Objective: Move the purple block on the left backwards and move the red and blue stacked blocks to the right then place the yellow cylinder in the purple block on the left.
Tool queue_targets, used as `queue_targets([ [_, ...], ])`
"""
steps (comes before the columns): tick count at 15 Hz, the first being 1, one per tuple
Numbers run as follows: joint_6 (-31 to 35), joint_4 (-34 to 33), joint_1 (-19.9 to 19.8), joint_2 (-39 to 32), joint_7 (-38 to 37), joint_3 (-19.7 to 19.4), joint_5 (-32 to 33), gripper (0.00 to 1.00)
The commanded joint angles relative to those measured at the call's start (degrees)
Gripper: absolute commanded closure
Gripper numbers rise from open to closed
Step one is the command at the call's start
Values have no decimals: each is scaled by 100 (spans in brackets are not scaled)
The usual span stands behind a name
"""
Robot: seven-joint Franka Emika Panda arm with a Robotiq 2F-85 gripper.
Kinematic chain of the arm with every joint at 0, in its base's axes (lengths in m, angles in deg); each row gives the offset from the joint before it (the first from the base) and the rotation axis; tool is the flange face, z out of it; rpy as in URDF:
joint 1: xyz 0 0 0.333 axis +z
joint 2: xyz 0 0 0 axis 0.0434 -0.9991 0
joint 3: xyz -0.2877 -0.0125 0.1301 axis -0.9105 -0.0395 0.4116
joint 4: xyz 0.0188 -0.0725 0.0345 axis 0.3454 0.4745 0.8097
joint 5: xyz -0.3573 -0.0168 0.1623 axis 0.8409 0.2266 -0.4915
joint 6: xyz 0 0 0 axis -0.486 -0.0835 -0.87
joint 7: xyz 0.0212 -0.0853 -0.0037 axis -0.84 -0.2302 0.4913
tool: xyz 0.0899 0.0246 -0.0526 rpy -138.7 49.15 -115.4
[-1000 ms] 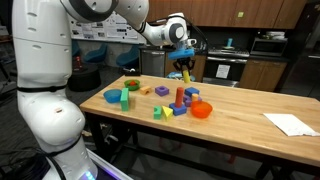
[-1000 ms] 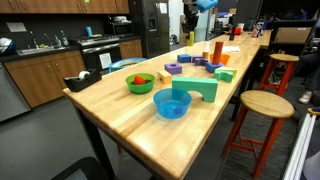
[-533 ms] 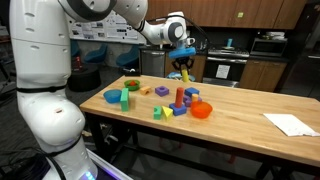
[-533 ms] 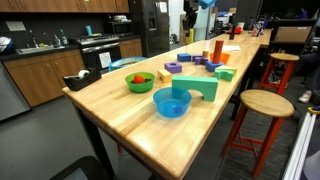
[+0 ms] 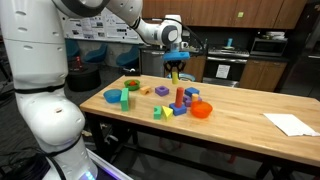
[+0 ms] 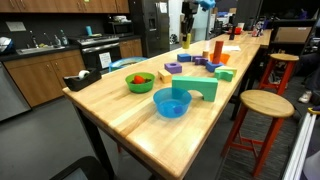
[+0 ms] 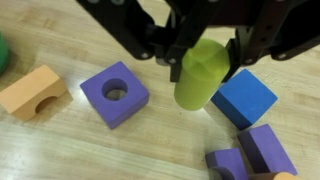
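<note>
Gripper [image 7: 203, 58] is clamping the short yellow-green toy cylinder [image 7: 200, 78]. Black fingers [image 7: 243, 48] are pressing on both of its sides, jaws about half open around it. Cylinder is hanging upright in the air, clear of the wooden table top [image 7: 60, 140].

Wrist view:
- The flat square purple block with a round hole through it [image 7: 115, 93] is lying on the table, just off to one side of the cylinder, not under it.
- A plain blue cube [image 7: 243, 97] is sitting on the cylinder's other side, close by.
- An orange arch-shaped block [image 7: 33, 92] is lying beyond the purple one, apart from it.
- Two smaller purple blocks [image 7: 262, 148] are sitting close together at the picture's lower corner.

In an exterior view, the gripper [image 5: 176, 66] is hovering over the block cluster, with the cylinder [image 5: 176, 75] poking out below the fingers, well above the table [image 5: 240, 112]. The purple block [image 5: 162, 91] is sitting below and slightly to one side. The slim red cylinder standing on a small blue block [image 5: 180, 97] is upright, just beside it, with a small orange bowl [image 5: 202, 110] next along.

In an exterior view, the gripper [image 6: 185, 36] is far down the table. A light-blue bowl [image 6: 172, 104], a green arch block [image 6: 196, 90] and a green bowl [image 6: 140, 82] are sitting nearer the camera, well apart from the arm.
</note>
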Motion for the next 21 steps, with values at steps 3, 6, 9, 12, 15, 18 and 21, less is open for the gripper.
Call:
queue_targets([
  [3, -141, 492, 4, 289, 501, 149, -526, 84],
  [6, -240, 631, 59, 472, 578, 163, -463, 84],
  [9, -331, 723, 152, 637, 647, 176, -412, 84],
  [12, -524, 751, 279, 681, 790, 207, -391, 84],
  [15, -592, 766, 394, 621, 893, 249, -389, 84],
  [18, -410, 773, 482, 474, 1024, 291, -294, 84],
  [21, -375, 701, 480, 332, 1310, 314, -380, 84],
])
